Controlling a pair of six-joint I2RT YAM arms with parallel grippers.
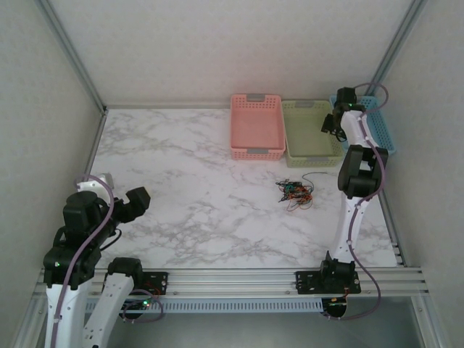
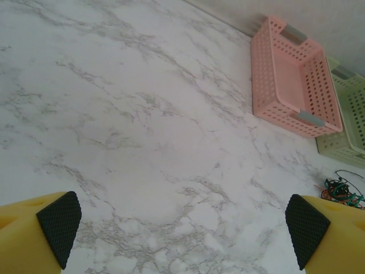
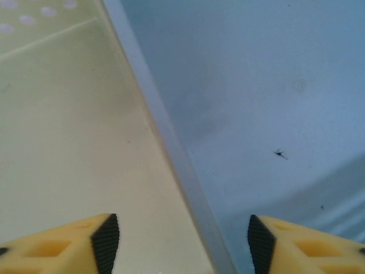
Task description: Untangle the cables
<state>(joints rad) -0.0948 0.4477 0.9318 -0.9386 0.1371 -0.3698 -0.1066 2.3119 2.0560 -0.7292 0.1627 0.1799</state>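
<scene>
The cables [image 1: 294, 193] lie in one small clump on the bare desk [image 1: 188, 188], right of centre and just on the near side of the green basket [image 1: 313, 156]. They sit close beside the right arm's upright link.

The right hand [image 1: 335, 122] hangs over the far right corner, above the seam where the green basket meets the blue basket [image 1: 382, 135]. From its own camera the right hand [image 3: 182, 237] shows its fingers partly apart with nothing between them. From there the clump lies towards the near side and a little left.

The left hand [image 1: 135, 202] is well apart at the near left. In its wrist view the left hand [image 2: 182, 228] is spread wide and empty. There the bundle [image 2: 341, 192] sits at the right edge, past the pink basket [image 2: 296, 117], so the right arm looks the nearer one to reach it.

The wires are thread-thin, in black, green and red-orange. The bunch is a touch wider left to right, with a black strand looping out on the far right. How tightly they are knotted I can't make out from here
</scene>
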